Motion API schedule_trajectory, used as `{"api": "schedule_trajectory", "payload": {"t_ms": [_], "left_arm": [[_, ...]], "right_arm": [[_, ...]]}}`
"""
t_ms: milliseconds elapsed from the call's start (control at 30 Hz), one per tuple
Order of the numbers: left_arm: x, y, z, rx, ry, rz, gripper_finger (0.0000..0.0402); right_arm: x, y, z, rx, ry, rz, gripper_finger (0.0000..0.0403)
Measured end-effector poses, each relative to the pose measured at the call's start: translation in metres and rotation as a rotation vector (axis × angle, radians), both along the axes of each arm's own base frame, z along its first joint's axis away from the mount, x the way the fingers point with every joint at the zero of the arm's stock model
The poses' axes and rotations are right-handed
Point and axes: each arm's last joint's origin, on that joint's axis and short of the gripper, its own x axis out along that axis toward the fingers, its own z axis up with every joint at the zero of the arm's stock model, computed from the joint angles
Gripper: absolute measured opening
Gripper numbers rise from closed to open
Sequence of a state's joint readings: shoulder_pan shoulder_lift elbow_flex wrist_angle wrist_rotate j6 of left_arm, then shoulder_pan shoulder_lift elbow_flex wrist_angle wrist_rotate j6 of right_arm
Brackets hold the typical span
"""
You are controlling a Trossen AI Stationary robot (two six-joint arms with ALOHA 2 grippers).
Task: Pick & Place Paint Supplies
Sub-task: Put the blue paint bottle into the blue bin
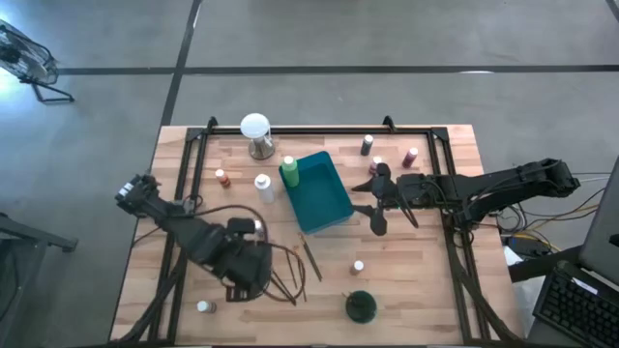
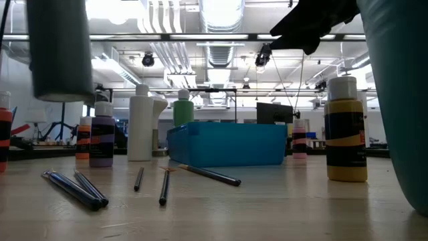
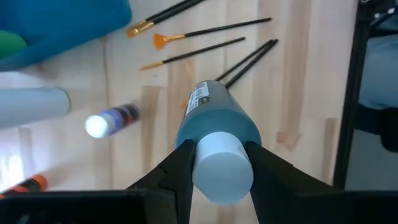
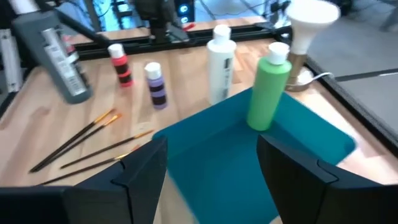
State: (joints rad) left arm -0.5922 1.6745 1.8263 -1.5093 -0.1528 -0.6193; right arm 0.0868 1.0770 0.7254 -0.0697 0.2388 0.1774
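Left gripper, well above the near-left part of the table, has its fingers clamped on the white cap of a teal-grey bottle, which it holds lifted above the wood. Just past that bottle lie several thin brushes, some with orange tips, spread loose on the boards beside the gripper. A small white-capped bottle stands at the near-left edge, a dark green cup stands near the front centre, and another small bottle is a little behind it.

Toward the middle sits the teal tray, with a light green bottle standing upright in its far-left corner. Right gripper hovers over the tray's right side with its fingers spread wide and nothing between them.

Left of the tray, a white bottle, a purple bottle and a red bottle stand on the left half. At the far edge stands a white globe on a metal base, and three small bottles cluster at the far right.
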Motion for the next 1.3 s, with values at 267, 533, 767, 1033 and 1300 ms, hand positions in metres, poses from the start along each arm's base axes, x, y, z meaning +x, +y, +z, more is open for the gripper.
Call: {"api": "schedule_trajectory", "payload": {"t_ms": [267, 533, 767, 1033, 1300], "left_arm": [[-0.015, -0.03, -0.029, 0.019, 0.027, 0.008, 0.0122], [-0.018, -0.047, -0.052, -0.043, -0.01, -0.021, 0.0123], [-0.022, -0.055, -0.059, -0.057, -0.023, -0.031, 0.0122], [-0.023, -0.052, -0.072, -0.112, 0.048, -0.032, 0.0122], [-0.019, -0.041, -0.068, -0.14, 0.054, -0.043, 0.0122]], "right_arm": [[-0.001, -0.002, 0.001, -0.004, -0.011, -0.084, 0.0247], [-0.001, -0.002, 0.001, 0.015, -0.015, -0.092, 0.0222], [-0.001, -0.002, 0.001, 0.012, -0.015, -0.091, 0.0209], [-0.001, -0.002, 0.001, 0.011, -0.015, -0.091, 0.0205], [-0.001, -0.002, 0.001, 0.011, -0.018, -0.091, 0.0217]]}}
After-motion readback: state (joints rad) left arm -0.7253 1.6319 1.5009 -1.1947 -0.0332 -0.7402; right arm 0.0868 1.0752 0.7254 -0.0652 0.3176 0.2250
